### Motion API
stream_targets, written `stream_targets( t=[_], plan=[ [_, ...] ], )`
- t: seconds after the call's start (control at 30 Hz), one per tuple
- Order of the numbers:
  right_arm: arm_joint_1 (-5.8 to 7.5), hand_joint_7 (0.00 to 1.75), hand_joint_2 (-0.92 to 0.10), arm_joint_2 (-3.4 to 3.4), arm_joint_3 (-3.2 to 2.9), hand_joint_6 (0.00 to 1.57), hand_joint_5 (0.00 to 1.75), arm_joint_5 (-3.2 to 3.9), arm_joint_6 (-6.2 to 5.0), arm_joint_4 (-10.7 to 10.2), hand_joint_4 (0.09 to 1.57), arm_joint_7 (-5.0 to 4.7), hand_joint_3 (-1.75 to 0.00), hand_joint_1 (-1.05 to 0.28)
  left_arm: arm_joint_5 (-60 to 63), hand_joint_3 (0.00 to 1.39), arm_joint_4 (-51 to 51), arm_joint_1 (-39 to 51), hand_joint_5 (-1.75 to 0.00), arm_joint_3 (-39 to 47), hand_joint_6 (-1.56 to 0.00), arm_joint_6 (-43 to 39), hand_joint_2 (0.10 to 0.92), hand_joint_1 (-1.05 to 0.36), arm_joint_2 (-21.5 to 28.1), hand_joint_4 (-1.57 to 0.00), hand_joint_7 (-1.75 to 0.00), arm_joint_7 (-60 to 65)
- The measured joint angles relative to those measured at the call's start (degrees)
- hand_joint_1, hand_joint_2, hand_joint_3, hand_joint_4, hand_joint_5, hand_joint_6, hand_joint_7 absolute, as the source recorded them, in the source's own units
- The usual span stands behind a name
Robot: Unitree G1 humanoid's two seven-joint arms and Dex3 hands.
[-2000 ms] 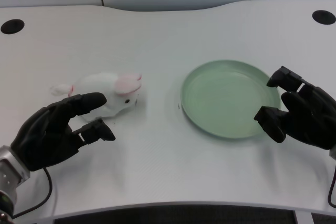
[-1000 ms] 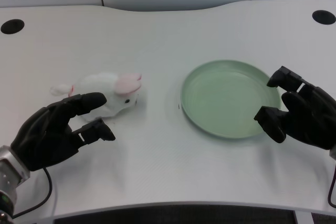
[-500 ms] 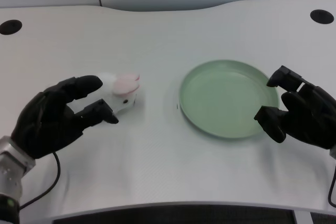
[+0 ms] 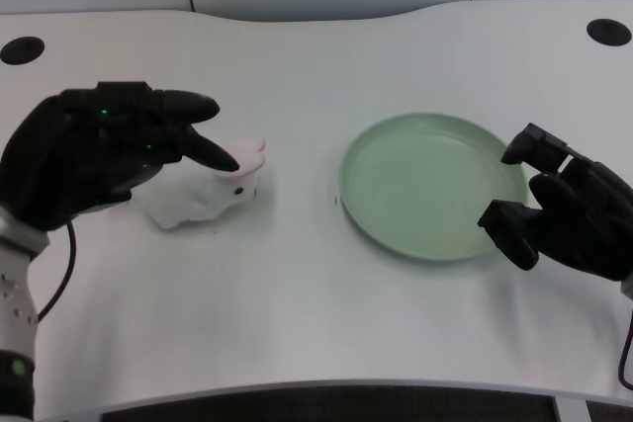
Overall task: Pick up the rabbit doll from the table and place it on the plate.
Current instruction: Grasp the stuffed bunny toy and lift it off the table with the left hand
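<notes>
Change: your left hand (image 4: pixel 94 150) has risen and swung in over the rabbit doll (image 4: pixel 203 190) since half a second ago, when it lay low on the near left with its fingers beside the doll; now it covers the doll's rear half.
Rabbit doll: it lies on the white table (image 4: pixel 297 294), left of the green plate (image 4: pixel 430 185) and apart from it, in much the same spot as before. You can see its head, a pink ear and one dark eye pointing toward the plate.
Fingers: your left hand's fingers (image 4: pixel 193 106) reach out toward the plate, spread a little, with one fingertip lying across the doll's ear. You cannot tell whether they press the doll or hang just above it, and nothing shows them closed around it.
Doll against fingers: it sits under and just on the near side of them, its head poking out past the tips.
Plate: it holds nothing.
</notes>
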Motion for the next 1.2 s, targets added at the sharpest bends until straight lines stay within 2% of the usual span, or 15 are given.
stream_targets(
  t=[0.17,0.3,0.43,0.57,0.67,0.83,1.2],
  plan=[
    [0.01,1.75,-0.92,0.0,-0.01,0.79,1.75,-0.04,-0.01,0.0,1.02,-0.07,-0.06,-0.56,7.2,0.01,4.8,-3.3,-0.05,-1.9,-0.68,-15.5,0.915,-0.67,1.4,-0.73,0.0,6.5],
    [0.04,1.75,-0.92,0.0,-0.07,0.78,1.75,-0.03,0.11,0.0,1.02,0.07,-0.06,-0.54,15.2,0.01,14.9,-8.2,0.0,-4.2,-0.6,-27.0,0.921,-0.67,4.2,-0.63,0.0,12.6],
    [0.07,1.75,-0.92,-0.01,-0.08,0.79,1.75,-0.02,0.39,0.0,1.03,0.09,-0.06,-0.55,22.8,0.03,25.5,-13.7,0.0,-7.3,-0.53,-33.1,0.921,-0.71,7.1,-0.58,0.0,20.9],
    [0.08,1.75,-0.92,-0.01,-0.09,0.8,1.75,-0.02,0.52,0.0,1.04,0.04,-0.05,-0.55,32.1,0.05,31.5,-17.1,0.0,-12.0,-0.46,-36.7,0.921,-0.76,9.5,-0.48,0.0,31.4],
    [0.07,1.75,-0.92,0.0,-0.1,0.8,1.75,-0.02,0.52,0.0,1.04,0.14,-0.06,-0.56,40.1,0.08,34.3,-19.1,0.0,-16.5,-0.38,-36.9,0.921,-0.83,11.0,-0.37,0.0,41.6],
    [0.08,1.75,-0.92,0.04,-0.11,0.79,1.75,-0.02,0.43,-0.1,1.04,0.13,-0.05,-0.56,49.1,0.13,38.4,-21.5,0.0,-23.4,-0.31,-33.0,0.921,-0.9,11.5,-0.3,0.0,54.2],
    [0.14,1.75,-0.92,0.07,-0.12,0.77,1.75,-0.02,0.29,-0.3,1.02,0.07,-0.06,-0.55,58.5,0.07,45.0,-25.3,0.0,-34.6,-0.27,-17.0,0.921,-0.93,8.9,-0.28,0.0,66.5]
  ],
)
